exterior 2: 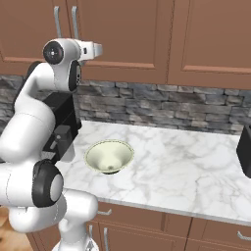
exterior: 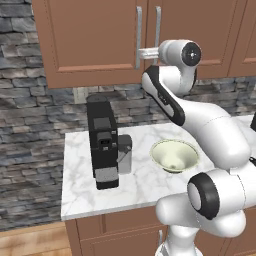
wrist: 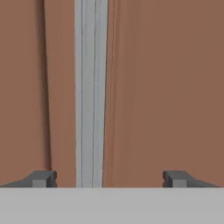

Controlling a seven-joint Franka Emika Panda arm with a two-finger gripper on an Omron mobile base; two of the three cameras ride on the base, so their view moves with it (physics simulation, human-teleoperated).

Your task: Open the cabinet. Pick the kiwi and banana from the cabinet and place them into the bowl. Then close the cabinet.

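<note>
Two panelled doors of the cabinet, both shut, span the wall above the counter, so the kiwi and the banana lie hidden behind them. Below, the marble counter carries the bowl, which sits empty and well apart from the doors, just beside the arm's elbow in the left base view. A black coffee machine stands to the bowl's left, with a small grey canister touching its side. Smallest in scale are the two silver bar handles: the left door's handle and the right door's handle. The gripper points straight at the door face, its fingers spread wide, with one handle running upright between them, nearer the left fingertip.

Judged from this pose, the step in hand is reaching for the handle. Done well, the hand would shift to centre the bar between the fingers, advance until they pass behind it, then pinch and pull along the door's arc. Nothing blocks the approach; the neighbouring handle lies close, so a sideways slip could catch the wrong door.
</note>
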